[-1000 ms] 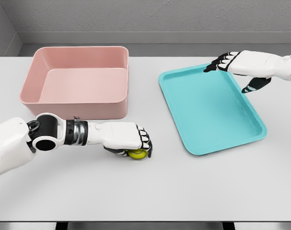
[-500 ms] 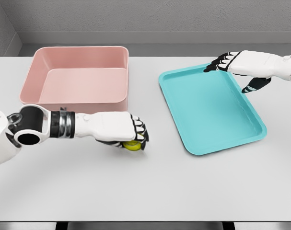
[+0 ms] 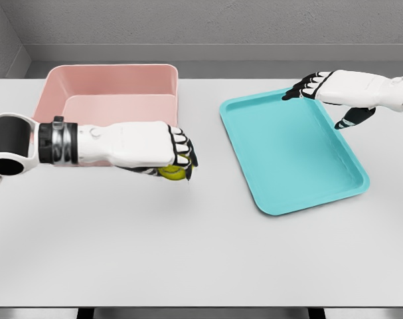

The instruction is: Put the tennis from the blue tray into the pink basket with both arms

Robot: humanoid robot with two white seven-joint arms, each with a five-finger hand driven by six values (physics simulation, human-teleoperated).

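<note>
The left hand [image 3: 162, 147] is gripping the tennis ball [image 3: 172, 173] in curled fingers, holding it just off the table in front of the pink basket [image 3: 108, 83]. The right hand [image 3: 321, 86] is hovering, fingers loosely spread and holding nothing, over the blue tray [image 3: 291, 153]. It looks like the carrying step; next the ball needs raising over the basket's near wall before letting go.

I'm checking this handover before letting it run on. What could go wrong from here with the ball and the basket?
1. The left hand grips the tennis ball from above, so most of the ball sits under the fingers; it could slip out on the way.
2. The hand is right in front of the pink basket, so it might clip the near wall unless it rises first.
3. The right hand hangs over the far corner of the blue tray and could nudge it.
</note>
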